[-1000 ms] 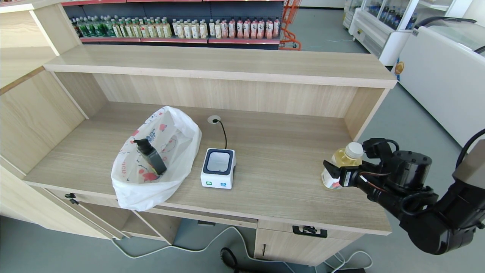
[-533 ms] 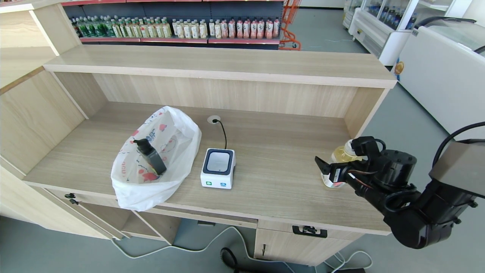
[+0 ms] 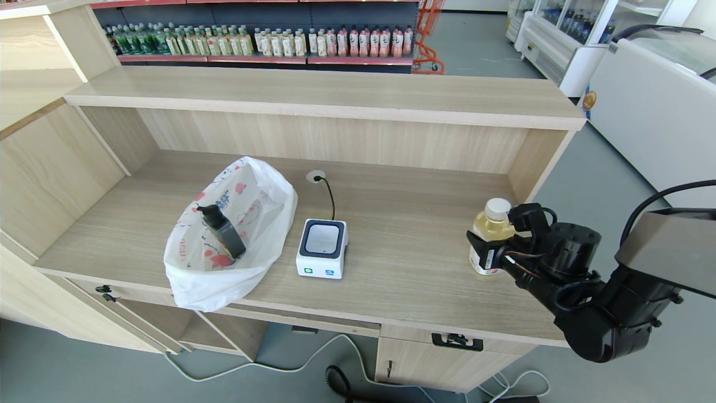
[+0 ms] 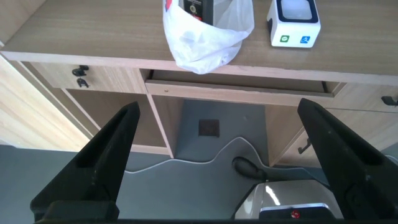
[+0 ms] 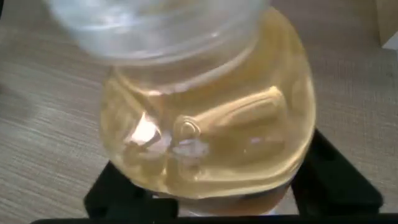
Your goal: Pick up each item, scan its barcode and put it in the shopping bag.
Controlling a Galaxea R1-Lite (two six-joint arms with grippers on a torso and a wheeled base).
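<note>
Item: clear plastic bottle (image 3: 492,226) of pale yellow liquid, rounded shoulders, white screw cap, printed paper label around the lower body. The right wrist view shows the bottle (image 5: 211,124) from above, liquid amber through the shoulder.

Orientation: upright, long axis vertical, cap uppermost, label end down. The base rests on the surface.

Location: right end of the light wood-grain counter (image 3: 403,224), nearer the front-right corner than the back edge, well apart from the other goods.

Right pincer (image 3: 492,249): black, closed on the bottle's lower body, one finger on each side at label height.

Left pincer (image 4: 217,168): black fingers spread wide, holding nothing, higher than the counter (image 4: 93,37) front edge, before the drawer.

Shopping bag (image 3: 268,207): white plastic with red print, mouth open, near the front-left corner, its bottom bulging over the front edge (image 4: 199,37). Inside it, a dark pump bottle (image 3: 224,230) lies tilted.

Scanner (image 3: 323,248): small white box with dark-framed window, just beside the bag, near the front edge (image 4: 295,22).
</note>
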